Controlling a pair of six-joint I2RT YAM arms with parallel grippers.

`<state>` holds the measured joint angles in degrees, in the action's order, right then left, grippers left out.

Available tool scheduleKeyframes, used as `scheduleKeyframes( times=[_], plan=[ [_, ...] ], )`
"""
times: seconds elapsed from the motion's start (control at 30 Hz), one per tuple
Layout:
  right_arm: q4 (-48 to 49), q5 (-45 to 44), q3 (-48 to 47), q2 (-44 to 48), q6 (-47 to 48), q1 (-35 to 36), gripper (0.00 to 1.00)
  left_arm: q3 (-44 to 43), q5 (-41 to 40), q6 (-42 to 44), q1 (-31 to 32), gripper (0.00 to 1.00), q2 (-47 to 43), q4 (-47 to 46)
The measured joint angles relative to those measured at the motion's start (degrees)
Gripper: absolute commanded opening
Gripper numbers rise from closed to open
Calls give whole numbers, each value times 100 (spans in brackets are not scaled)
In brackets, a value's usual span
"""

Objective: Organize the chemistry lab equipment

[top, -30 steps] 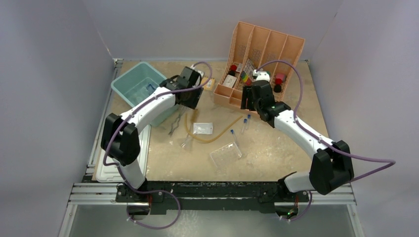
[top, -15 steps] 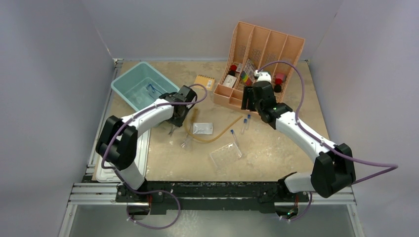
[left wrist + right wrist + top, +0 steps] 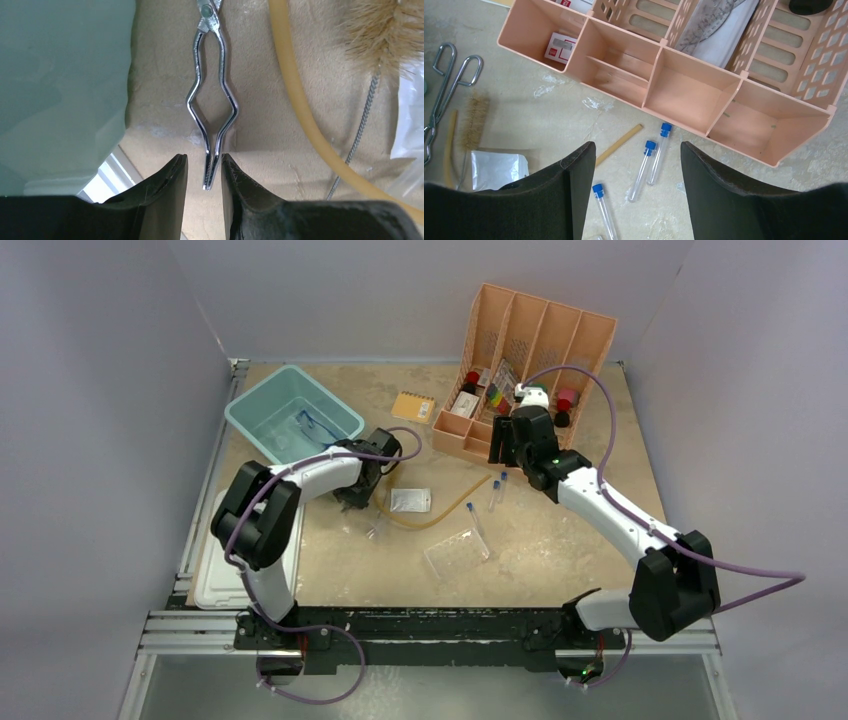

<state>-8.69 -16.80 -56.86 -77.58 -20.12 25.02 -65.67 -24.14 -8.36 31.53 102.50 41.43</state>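
Left gripper [image 3: 202, 159] is down at the table, jaws a narrow slit straddling the tips of the tongs [image 3: 212, 105], a sliver of gap showing, no clear grip; the bin [image 3: 60, 75] crowds one side, tubing [image 3: 300, 110] and brush [image 3: 372, 30] the other. Right gripper [image 3: 636, 146] is spread wide and empty above three tubes [image 3: 659, 152] lying just beside the divider [image 3: 684, 90]

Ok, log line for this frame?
left gripper: open, straddling metal tongs tip | right gripper: open, above test tubes | goggles: in teal bin
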Motion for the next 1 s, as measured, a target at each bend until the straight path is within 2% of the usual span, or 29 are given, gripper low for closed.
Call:
scheduleKeyframes(
  times=[0.23,0.43,0.57,1.0],
  plan=[
    [2,-2,0,4,0,0,65,0,-17,0,2,25,251,-7],
    [2,-7,0,7,0,0,65,0,-4,0,2,14,284,17],
    [2,-11,0,9,0,0,64,-2,114,0,2,0,295,59],
    [2,-15,2,87,-39,0,64,-437,811,24,17,0,293,133]
  ],
)
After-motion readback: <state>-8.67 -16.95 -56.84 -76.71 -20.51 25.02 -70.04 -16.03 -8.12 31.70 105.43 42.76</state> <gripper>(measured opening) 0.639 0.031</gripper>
